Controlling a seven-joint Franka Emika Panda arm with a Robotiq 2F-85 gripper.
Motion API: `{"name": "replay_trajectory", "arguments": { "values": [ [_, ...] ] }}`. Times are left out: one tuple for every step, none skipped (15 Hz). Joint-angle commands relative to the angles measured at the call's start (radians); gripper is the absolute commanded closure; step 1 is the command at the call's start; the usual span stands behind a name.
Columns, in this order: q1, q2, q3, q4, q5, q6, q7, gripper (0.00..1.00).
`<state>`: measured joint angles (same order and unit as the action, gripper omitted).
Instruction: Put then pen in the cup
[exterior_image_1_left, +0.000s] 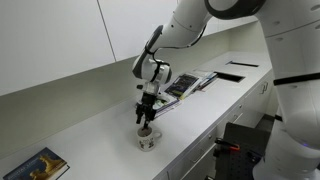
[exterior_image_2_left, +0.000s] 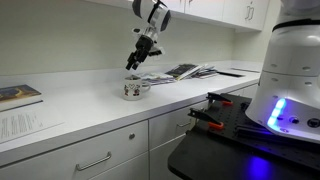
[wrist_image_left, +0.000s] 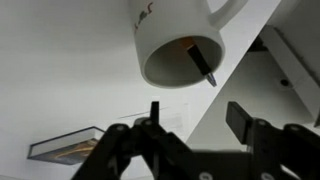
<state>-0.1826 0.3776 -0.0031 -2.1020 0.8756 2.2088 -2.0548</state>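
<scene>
My jaws hang just above the small squat white ceramic mug w/ the red and black pattern (exterior_image_1_left: 147, 139), spread wide & pinching nothing. In the wrist view the thin dark orange-brown pen (wrist_image_left: 203, 62) is inside the mug, tilted, its upper end leaning on the rim. So I judge the drop done and the step in hand is the exit.

To do it well: go straight up, no sideways drift, jaws apart, so neither one clips the pen's top end or nudges the mug over.

Materials: the mug looks glazed, hard & smooth, round w/ a light inside. The pen is slim & rigid, prob. plastic, and likely rolls easily. The white desk (exterior_image_1_left: 95, 130) is flat, plain and looks slick, so a bumped mug would prob. slide.
</scene>
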Motion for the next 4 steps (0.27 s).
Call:
{"name": "replay_trajectory", "arguments": {
  "values": [
    [0.044, -0.053, -0.016, -0.043, -0.14, 0.037, 0.141, 0.0],
    [0.045, -0.065, -0.01, -0.053, -0.173, 0.043, 0.165, 0.0],
    [0.048, -0.082, -0.004, -0.071, -0.195, 0.064, 0.181, 0.0],
    [0.051, -0.097, 0.001, -0.088, -0.221, 0.083, 0.19, 0.0]
  ]
}}
